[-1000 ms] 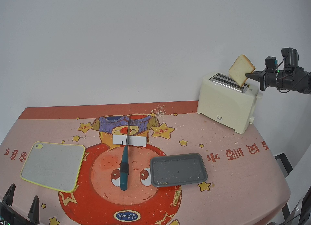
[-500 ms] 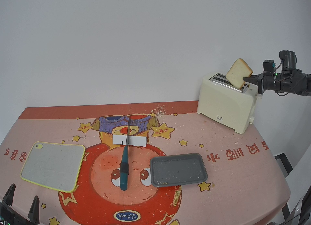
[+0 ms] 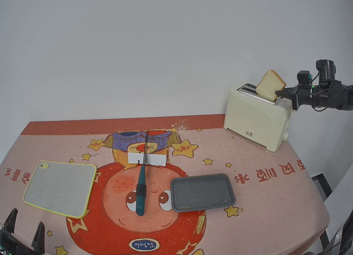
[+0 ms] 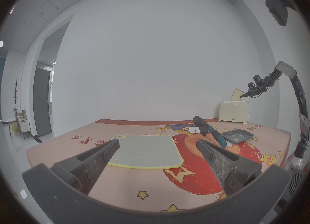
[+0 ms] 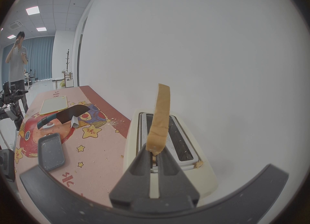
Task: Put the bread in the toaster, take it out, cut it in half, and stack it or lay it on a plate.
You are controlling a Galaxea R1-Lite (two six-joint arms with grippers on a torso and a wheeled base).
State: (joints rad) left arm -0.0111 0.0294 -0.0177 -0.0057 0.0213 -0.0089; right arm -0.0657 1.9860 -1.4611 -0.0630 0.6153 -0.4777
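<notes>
1. Two dark fingers of the left gripper [image 4: 157, 142] stand spread wide with nothing between them at the bottom left corner of the head view, low over the near edge of the pink cartoon-printed tablecloth [image 3: 275, 193].
2. Just beyond them, at lower left, lies the grey rectangular cutting board with a yellow rim [image 3: 59, 187], bare.
3. At lower centre, the teal-handled knife with a dark blade [image 3: 142, 173] points away from the robot, its blade propped on a small white block [image 3: 158, 159]. Just right of the handle sits the dark grey rectangular tray [image 3: 206, 193], holding only crumbs.
4. At the far right of the head view stands the cream two-slot toaster [image 3: 257, 123]. The pale square slice of bread [image 3: 270, 85] is tilted above its right end, pinched at one lower corner by the narrow, nearly closed fingers of the right gripper [image 5: 156, 155].
5. Over the last second the slice has come down: it hung clear above the toaster top, and its lower edge now sits at the mouth of a slot. Whether it has entered the slot I cannot tell, as the fingers hide that edge in the right wrist view.
6. This looks like the first step, loading the toaster, still in progress. The slice likely needs lining up along the slot before release, since its tilt could catch on the rim. Retrieving, cutting and plating all remain.
</notes>
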